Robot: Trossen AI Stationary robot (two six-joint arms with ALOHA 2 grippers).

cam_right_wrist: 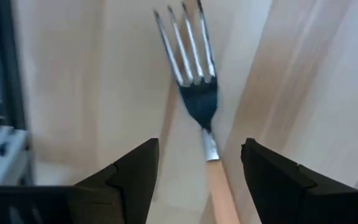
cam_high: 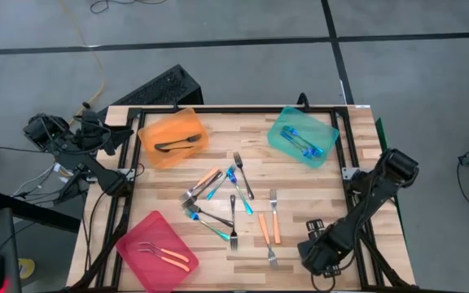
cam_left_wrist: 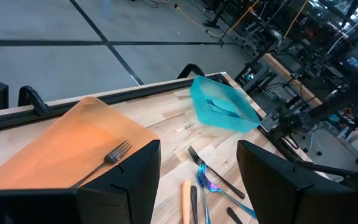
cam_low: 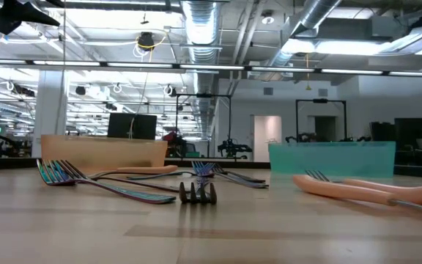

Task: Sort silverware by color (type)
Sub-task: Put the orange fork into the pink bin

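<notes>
Pink tray (cam_high: 137, 238): two orange forks (cam_high: 168, 256)

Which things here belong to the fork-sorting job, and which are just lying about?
Job:
forks loose on the table
orange tray
teal tray
pink tray
right pincer, open by an orange fork

Lying about:
yellow cable
computer mouse

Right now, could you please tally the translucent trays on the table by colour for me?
Orange tray: 1
Teal tray: 1
Pink tray: 1
Total: 3 trays
</notes>
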